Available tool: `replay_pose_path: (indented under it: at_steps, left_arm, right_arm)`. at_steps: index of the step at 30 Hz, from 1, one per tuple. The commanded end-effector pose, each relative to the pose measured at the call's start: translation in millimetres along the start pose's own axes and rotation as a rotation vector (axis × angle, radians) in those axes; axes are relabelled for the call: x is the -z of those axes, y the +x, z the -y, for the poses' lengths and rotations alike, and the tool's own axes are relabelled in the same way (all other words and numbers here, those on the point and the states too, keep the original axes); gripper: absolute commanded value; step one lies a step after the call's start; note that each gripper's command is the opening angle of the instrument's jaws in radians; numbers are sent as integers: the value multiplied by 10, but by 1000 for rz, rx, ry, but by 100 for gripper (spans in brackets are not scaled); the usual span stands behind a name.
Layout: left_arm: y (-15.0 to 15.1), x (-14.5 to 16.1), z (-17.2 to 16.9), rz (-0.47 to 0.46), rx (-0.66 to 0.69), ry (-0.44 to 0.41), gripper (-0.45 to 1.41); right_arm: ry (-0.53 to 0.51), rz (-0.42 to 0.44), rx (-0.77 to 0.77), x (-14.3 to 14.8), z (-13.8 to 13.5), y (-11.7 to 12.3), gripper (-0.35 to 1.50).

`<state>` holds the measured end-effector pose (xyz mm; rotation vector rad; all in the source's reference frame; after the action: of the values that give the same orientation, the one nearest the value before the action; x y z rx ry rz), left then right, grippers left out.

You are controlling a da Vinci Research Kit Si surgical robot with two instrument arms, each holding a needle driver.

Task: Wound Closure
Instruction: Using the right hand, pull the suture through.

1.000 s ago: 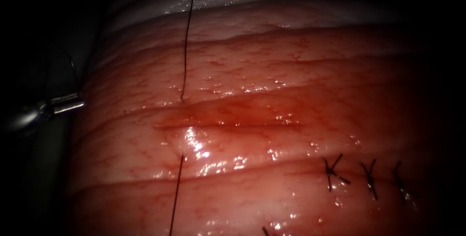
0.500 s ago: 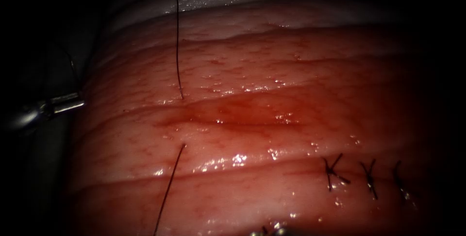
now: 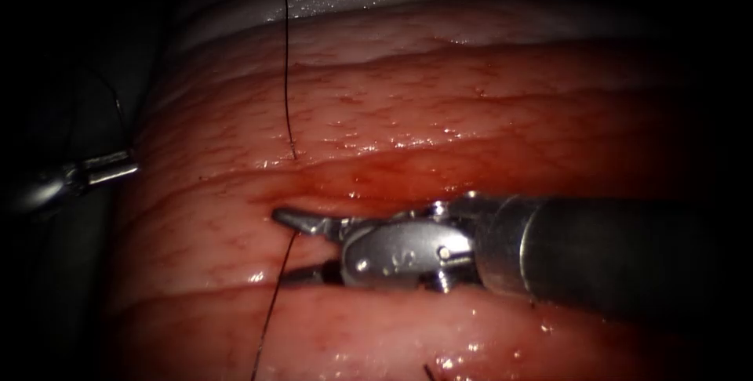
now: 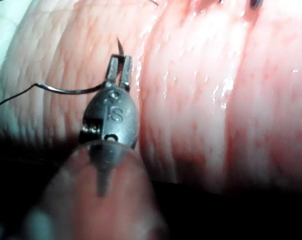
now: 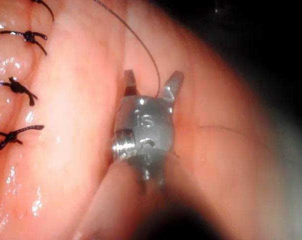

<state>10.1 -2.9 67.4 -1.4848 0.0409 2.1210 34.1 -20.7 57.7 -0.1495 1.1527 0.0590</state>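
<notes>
Endoscope view shows the right claw (image 3: 294, 246) reaching in from the right of the frame, its shaft lying across the middle of the tissue (image 3: 439, 114). Its two jaws are spread well apart: the upper one rests at the left end of the cut (image 3: 392, 181), the lower one lies on the tissue just below it. The thread (image 3: 287, 75) enters the tissue just above the cut, comes out again right by the upper jaw tip, crosses the gap between the two jaws and runs down to the bottom edge of the frame. The jaws straddle the strand but grip nothing.

In the right wrist view the same claw (image 5: 153, 82) shows its jaws splayed in a V, with the thread (image 5: 141, 45) curving down between them onto the tool's head; four knotted stitches (image 5: 21, 90) sit in a row on the tissue (image 5: 81, 150) beside it.

At the far left of the endoscope frame, off the tissue's edge, lies the left claw (image 3: 118, 166). The left wrist view shows this claw (image 4: 119, 67) with its jaws nearly closed on the curved needle (image 4: 66, 90) close to its pointed end; the tip pokes just past the jaws and the body arcs away over the tissue (image 4: 201, 100), free of it.
</notes>
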Motion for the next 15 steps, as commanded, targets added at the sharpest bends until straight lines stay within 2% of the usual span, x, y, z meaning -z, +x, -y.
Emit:
replay_pose_path:
  at_steps: [1, 2, 3, 4, 11, 12, 15]
  left_arm:
    - [-5, -7, -1, -1, 0, -1, -45]
    - [-5, -7, -1, -1, 0, -1, -45]
    - [-5, -7, -1, -1, 0, -1, -45]
    - [-5, -7, -1, -1, 0, -1, -45]
    - [-5, -8, -1, -1, 0, 0, -45]
    - [-5, -9, -1, -1, 0, 1, -45]
    - [-5, -9, -1, -1, 0, 1, -45]
  right_arm:
    - [-3, -1, 1, -12, -4, -9, 113]
    - [-3, -1, 1, -12, -4, -10, 96]
    - [7, 3, -13, -10, -3, -12, -16]
    - [13, 6, -19, -8, -2, -11, -35]
    - [19, 49, -100, 10, 12, 12, -35]
    - [25, 48, -102, 20, 23, 29, -35]
    - [38, 36, -91, 32, 41, 55, -35]
